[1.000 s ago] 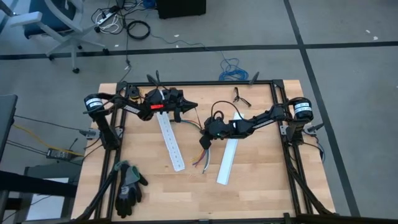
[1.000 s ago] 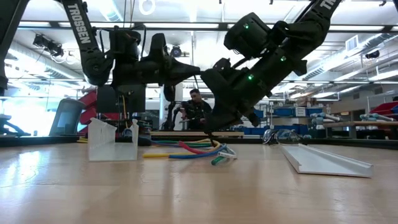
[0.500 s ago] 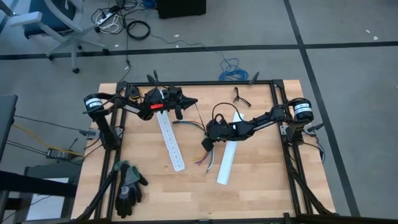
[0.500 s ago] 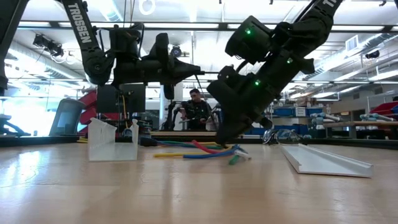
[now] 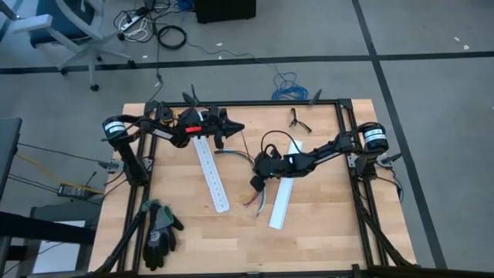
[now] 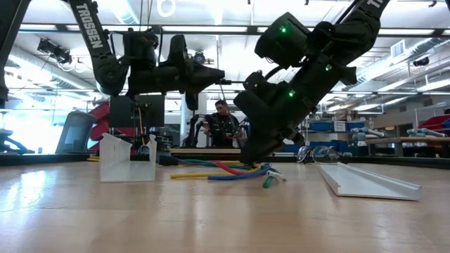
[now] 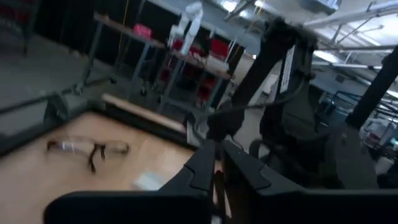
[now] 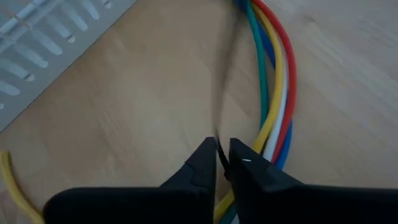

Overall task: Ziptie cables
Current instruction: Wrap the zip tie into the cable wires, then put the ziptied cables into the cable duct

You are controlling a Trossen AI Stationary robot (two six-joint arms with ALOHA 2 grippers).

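The cables [image 5: 252, 199] are a loose bundle of coloured wires lying flat on the table, seen as a red, yellow, green and blue run in the right wrist view [image 8: 273, 87] and low on the table in the low view [image 6: 221, 171]. My right gripper [image 5: 255, 184] points down at the table just beside the bundle, slightly open around a thin dark strip [image 8: 222, 93]. My left gripper [image 5: 241, 128] hovers above the table's far middle, slightly open. The dark strip [image 5: 247, 147] runs between the two grippers. My right gripper has the thin dark strip near its lower end [image 8: 219, 144] between its two fingertips, slanting down from the table's right side. The strip rises away from the fingers beside the cables. My left gripper is slightly open, level, on the strip's far end; the fingers hide the contact.
Two long white strips lie on the table, a perforated one left of the cables [image 5: 212, 174], one right [image 5: 283, 193]. Dark gloves [image 5: 158, 232] lie at the near left corner, glasses [image 5: 297, 120] near the far edge. A person [image 6: 221, 119] sits beyond the table.
My right gripper has moved slightly toward the table's near edge and right, and lower, opening slightly. The cables' loose ends have slid a little to the right with it. My left gripper has stayed about where it was.
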